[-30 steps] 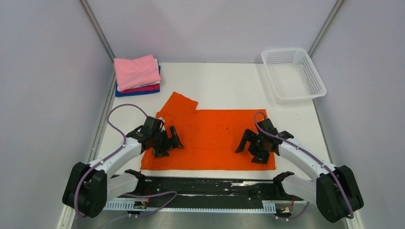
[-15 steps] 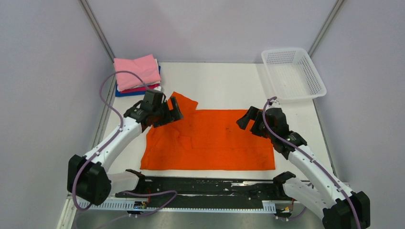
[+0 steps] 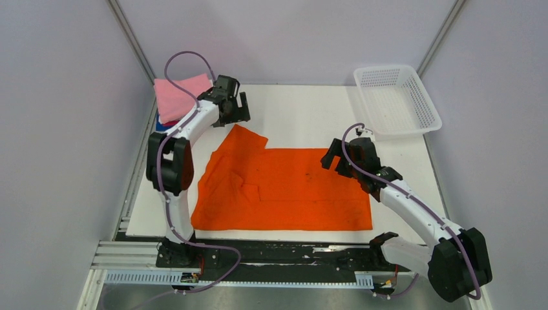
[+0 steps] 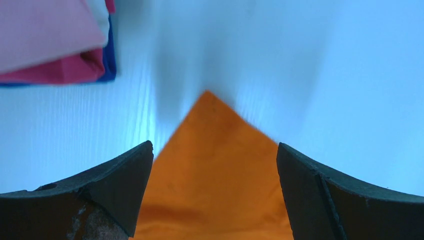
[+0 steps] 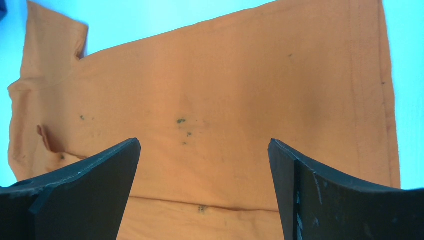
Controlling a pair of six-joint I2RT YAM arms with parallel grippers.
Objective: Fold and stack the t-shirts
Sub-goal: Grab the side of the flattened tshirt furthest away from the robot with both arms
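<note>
My left hand (image 3: 235, 111) stands wide and empty at upper left of the top view, just beside the folded t-shirts (image 3: 179, 97). My right hand (image 3: 333, 161), equally wide and empty, hangs right of centre over the orange t-shirt (image 3: 284, 190), which lies spread across the middle of the table (image 3: 304, 113).

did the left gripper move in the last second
Yes. The left gripper went from over the near left part of the orange t-shirt toward the far side of the table. It now hangs open near the sleeve tip, beside the folded stack.
</note>
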